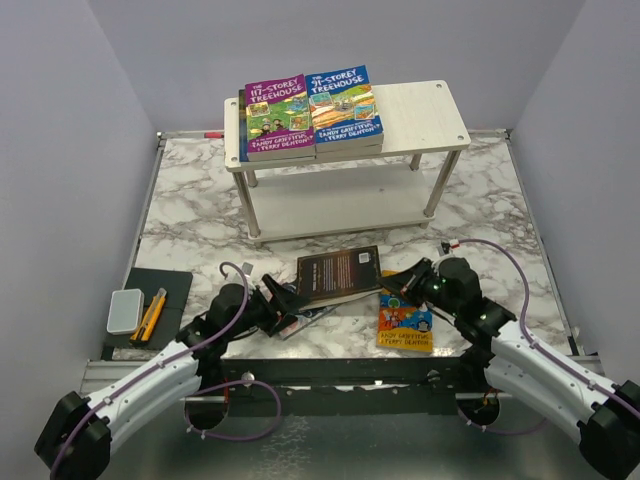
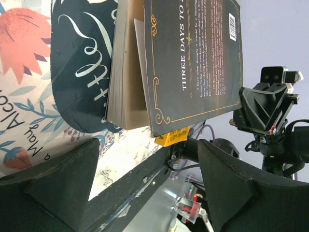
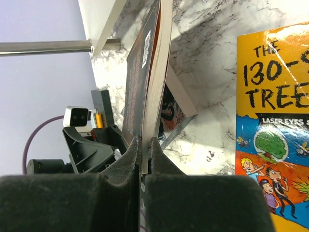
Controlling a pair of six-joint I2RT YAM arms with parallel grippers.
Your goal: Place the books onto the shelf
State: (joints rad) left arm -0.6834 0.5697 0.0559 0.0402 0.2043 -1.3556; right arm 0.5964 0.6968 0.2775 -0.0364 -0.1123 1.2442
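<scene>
Right, my right gripper is clamped on the right edge of the dark book, which sits near the middle of the tabletop's near edge and partly covers the floral book. My left gripper faces the dark book's left edge with its jaws spread wide and nothing between them. The orange book lies flat at the near edge, just beside the right gripper. The shelf stands at the far edge, with the purple book and blue book side by side on the left of its top tier. A grey case rests on the mat at the near left corner.
</scene>
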